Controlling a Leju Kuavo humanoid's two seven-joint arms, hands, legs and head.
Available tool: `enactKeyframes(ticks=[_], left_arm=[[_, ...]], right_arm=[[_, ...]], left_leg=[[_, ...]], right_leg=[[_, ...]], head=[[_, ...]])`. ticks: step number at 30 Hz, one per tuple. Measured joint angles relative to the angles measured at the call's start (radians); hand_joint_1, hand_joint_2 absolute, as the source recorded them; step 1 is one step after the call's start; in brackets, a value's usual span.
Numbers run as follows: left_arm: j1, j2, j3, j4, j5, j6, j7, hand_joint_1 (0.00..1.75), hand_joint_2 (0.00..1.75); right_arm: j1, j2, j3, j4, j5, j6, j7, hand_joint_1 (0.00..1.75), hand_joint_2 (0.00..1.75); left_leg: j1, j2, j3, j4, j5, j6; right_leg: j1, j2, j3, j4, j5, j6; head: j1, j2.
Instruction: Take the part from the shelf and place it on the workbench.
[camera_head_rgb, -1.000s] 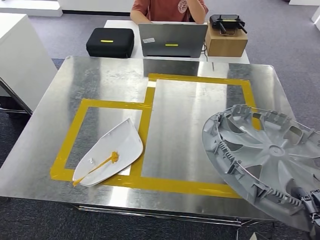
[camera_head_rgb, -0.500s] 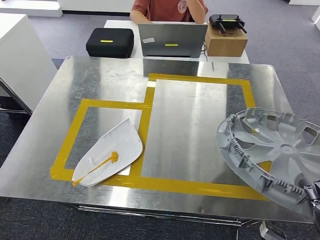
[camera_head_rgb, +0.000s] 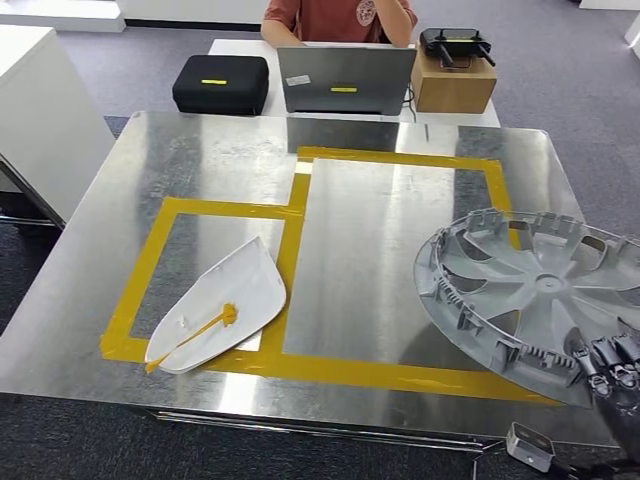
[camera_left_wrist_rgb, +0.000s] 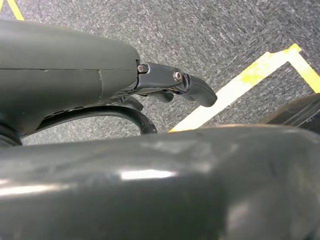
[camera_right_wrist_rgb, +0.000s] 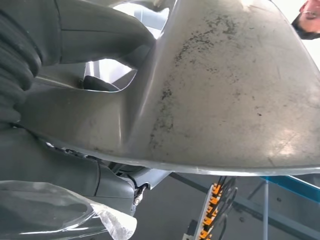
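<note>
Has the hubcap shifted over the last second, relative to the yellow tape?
Yes. The hubcap swung right, then back left and slightly toward the table's far side, now flatter over the yellow tape, held by the right hand.

Right hand (camera_head_rgb: 613, 372): dark, segmented fingers (camera_head_rgb: 604, 352) with lighter grey joints. In the right wrist view, a grey ribbed cover (camera_right_wrist_rgb: 17, 60) adjoins a thick smooth grey thumb (camera_right_wrist_rgb: 102, 32). Left hand (camera_left_wrist_rgb: 113, 85): smooth matte grey shell, darker finger (camera_left_wrist_rgb: 181, 85) fastened with two small silver screws (camera_left_wrist_rgb: 140, 68); a black cable (camera_left_wrist_rgb: 113, 112) curves beneath it.
</note>
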Motion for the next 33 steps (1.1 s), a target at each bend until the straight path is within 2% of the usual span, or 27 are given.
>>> enactKeyframes(ticks=[23,33], left_arm=[[0.0,0.002,0.0,0.006,-0.019,0.032,0.014,0.0,0.0],[0.0,0.008,0.0,0.006,-0.047,0.039,0.03,0.0,0.0]], right_arm=[[-0.01,0.009,-0.037,0.088,0.0,0.0,-0.046,1.75,1.75],[-0.05,0.02,-0.022,0.12,0.0,0.0,-0.027,1.75,1.75]], left_leg=[[0.0,0.0,-0.001,0.0,0.0,0.0],[0.0,0.0,-0.001,0.0,0.0,0.0]], right_leg=[[0.0,0.0,-0.001,0.0,0.0,0.0],[0.0,0.0,-0.001,0.0,0.0,0.0]], head=[[0.0,0.0],[0.0,0.0]])
